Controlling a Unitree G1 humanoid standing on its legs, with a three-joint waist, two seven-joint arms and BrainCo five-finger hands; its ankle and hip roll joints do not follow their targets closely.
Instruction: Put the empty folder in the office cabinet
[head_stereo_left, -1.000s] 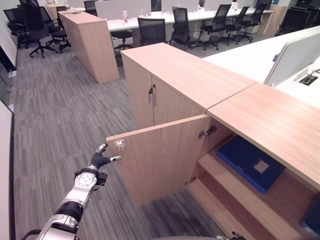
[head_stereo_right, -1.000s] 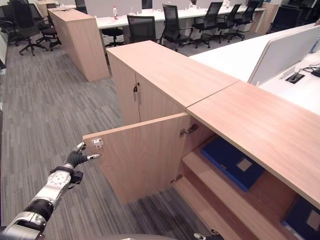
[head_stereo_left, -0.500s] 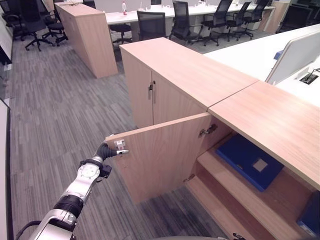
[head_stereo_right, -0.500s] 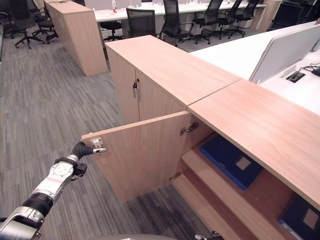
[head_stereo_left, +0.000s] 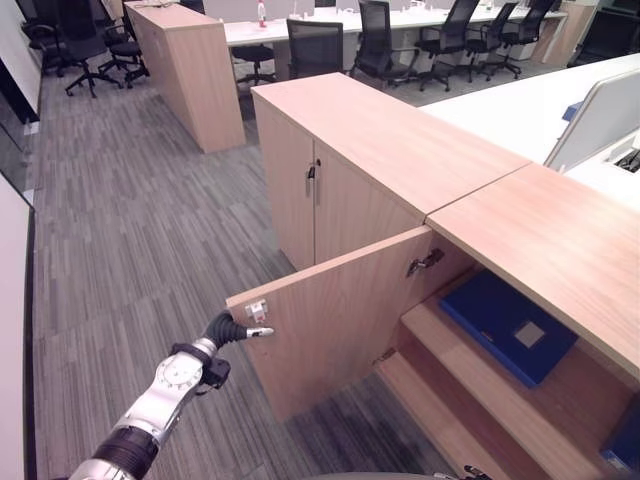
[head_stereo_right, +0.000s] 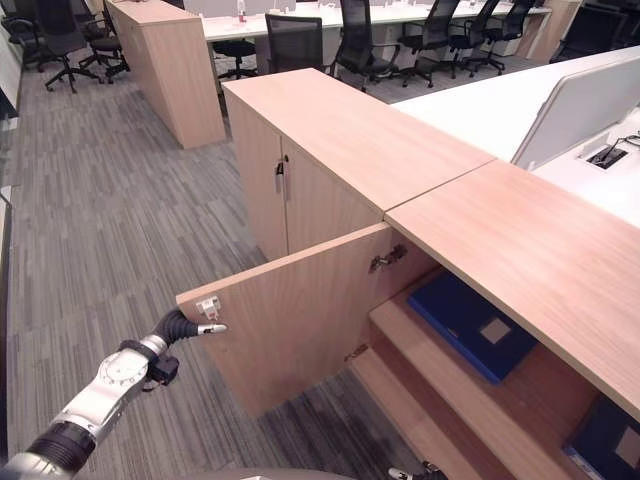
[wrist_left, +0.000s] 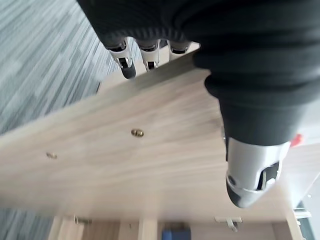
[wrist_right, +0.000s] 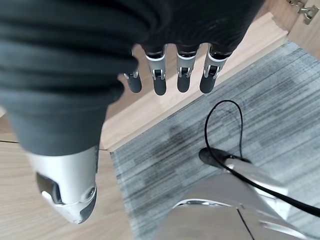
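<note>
The low wooden office cabinet (head_stereo_left: 545, 235) stands with its door (head_stereo_left: 335, 320) swung out towards me. A blue folder (head_stereo_left: 508, 325) lies flat on the upper shelf inside. My left hand (head_stereo_left: 228, 330) is at the door's free edge beside the small metal latch (head_stereo_left: 256, 310). Its fingers (wrist_left: 126, 64) hook over that edge, and the thumb (wrist_left: 252, 172) lies along the door's inner face (wrist_left: 150, 165). My right hand (wrist_right: 75, 100) hangs low by the cabinet's foot, fingers (wrist_right: 160, 75) straight and holding nothing.
A second blue folder (head_stereo_left: 626, 440) sits on the upper shelf at the far right. A closed cabinet (head_stereo_left: 340, 160) adjoins on the far side. Another wooden unit (head_stereo_left: 190, 70), desks and black office chairs (head_stereo_left: 315, 45) stand further back across grey carpet (head_stereo_left: 130, 230).
My left hand has gone from spread fingers short of the door to resting open at its free edge. The camera has shifted a little.
</note>
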